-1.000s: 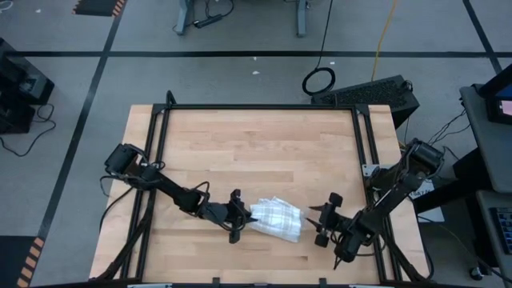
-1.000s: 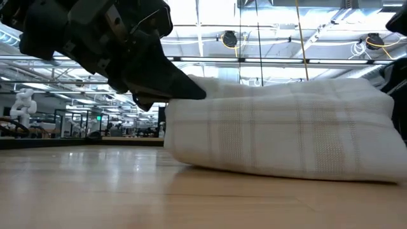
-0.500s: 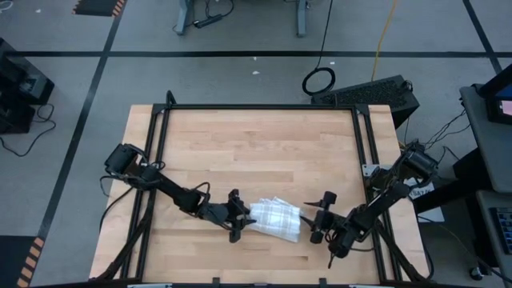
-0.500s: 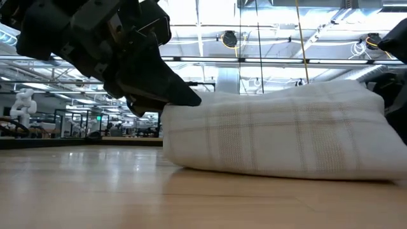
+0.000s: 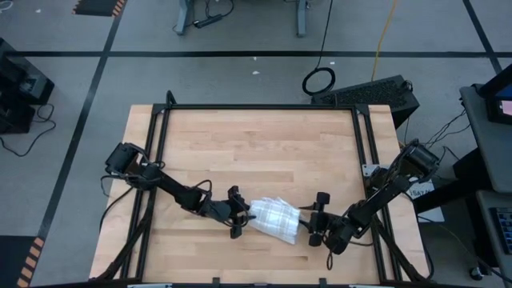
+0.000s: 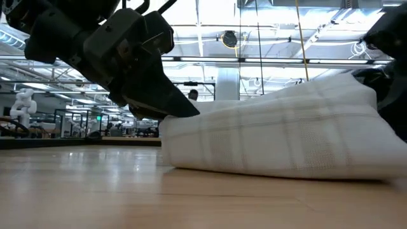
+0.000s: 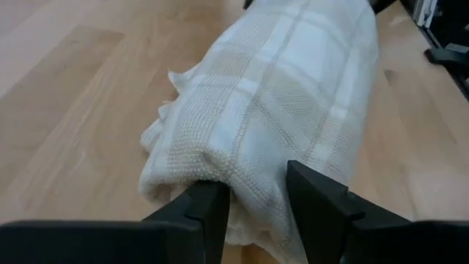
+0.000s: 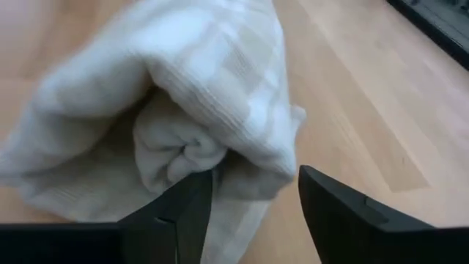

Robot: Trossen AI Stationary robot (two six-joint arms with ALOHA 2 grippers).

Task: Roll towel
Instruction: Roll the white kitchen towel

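The towel [image 5: 276, 220], white with a grey-tan grid, lies as a thick roll on the wooden table near its front edge, its underside on the wood [image 6: 273, 140]. My left gripper [image 5: 242, 220] is at the roll's left end and partly open. My right gripper [image 5: 310, 225] is at the roll's right end, open. Its fingers [image 8: 253, 198] stand on either side of the lower edge of that end, where the spiral of layers [image 8: 176, 147] shows. In the low view the right end stands higher than the left. My left gripper has the outer layers at the roll's left end [image 7: 253, 172] loosely between its two fingers, several layers thick. The fingers come from the table's left, slanting down, along the roll. The roll rests on the table. My right gripper: whether a finger [image 8: 187, 202] touches the towel's end, I cannot tell.
Black frame rails [image 5: 364, 152] run along the table's left, right and far sides. The far half of the table [image 5: 256, 144] is bare wood. A black case [image 5: 368, 92] sits on the floor beyond the far right corner.
My right gripper has moved toward the table's left, up to the towel's right end, and has rolled about its own axis. The roll's right end now stands higher than before, while its left end under my left gripper has sunk a little.
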